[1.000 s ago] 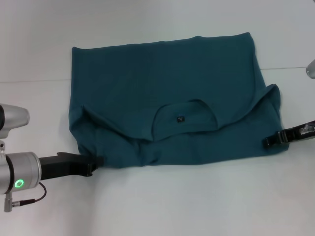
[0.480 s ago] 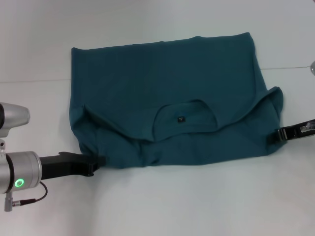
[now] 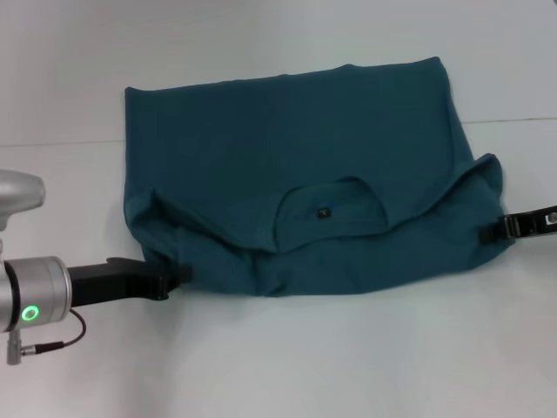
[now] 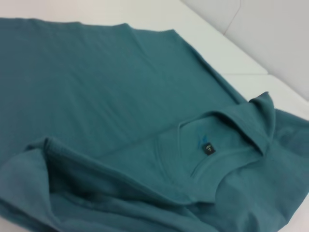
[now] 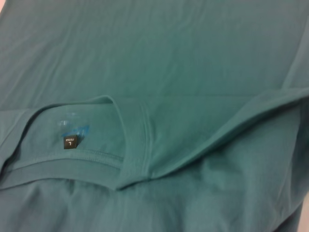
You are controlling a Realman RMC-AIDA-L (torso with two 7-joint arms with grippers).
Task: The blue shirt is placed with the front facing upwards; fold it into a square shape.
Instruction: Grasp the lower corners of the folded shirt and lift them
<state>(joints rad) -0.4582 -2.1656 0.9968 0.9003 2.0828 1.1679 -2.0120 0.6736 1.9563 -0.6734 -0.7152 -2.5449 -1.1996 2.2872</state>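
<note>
- White tabletop (image 3: 331, 366) stretches under the whole scene, with a faint seam line running across it on the far side.
- The blue shirt (image 3: 287, 157) lies spread on it between the two grippers, its near part doubled over so the round neckline and small dark tag (image 3: 323, 211) face up.
- The left gripper (image 3: 171, 280) sits low at the shirt's near left corner, tips touching the bunched hem; whether its jaws pinch cloth I cannot tell.
- The right gripper (image 3: 493, 232) is at the shirt's right edge, just beside the raised sleeve fold; its jaw state cannot be told either.
- Both wrist views show teal fabric, collar and tag.
</note>
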